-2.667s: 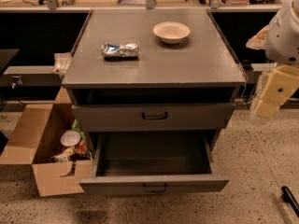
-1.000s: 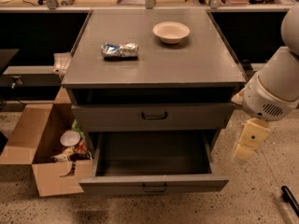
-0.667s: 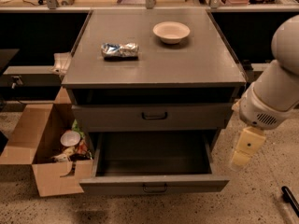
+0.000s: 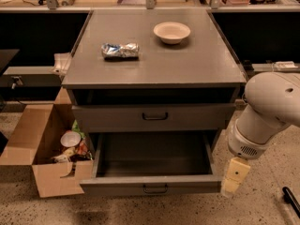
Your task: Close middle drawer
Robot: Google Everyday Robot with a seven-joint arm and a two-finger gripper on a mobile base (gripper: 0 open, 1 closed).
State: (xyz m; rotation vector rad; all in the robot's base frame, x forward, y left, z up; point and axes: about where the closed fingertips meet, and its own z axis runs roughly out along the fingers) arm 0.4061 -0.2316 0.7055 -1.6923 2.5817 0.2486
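The grey cabinet (image 4: 154, 60) stands in the middle of the view. The middle drawer (image 4: 150, 184) is pulled far out, its wide shallow front facing me with a small dark handle (image 4: 155, 189), and it looks empty inside. The taller-fronted top drawer (image 4: 154, 116) above it is shut. The lowest drawer is hidden under the open one. My gripper (image 4: 231, 184) hangs from the white arm (image 4: 267, 109) and points down, right beside the right end of the open drawer's front.
A white bowl (image 4: 171, 32) and a crumpled foil packet (image 4: 120, 50) lie on the cabinet top. An open cardboard box (image 4: 44, 146) with rubbish stands on the floor at the left of the cabinet. A dark object (image 4: 290, 199) lies on the floor at the far right.
The arm has swung down and to the left, bringing my gripper from beside the cabinet's upper right down to the right front corner of the open drawer. The drawer has not moved.
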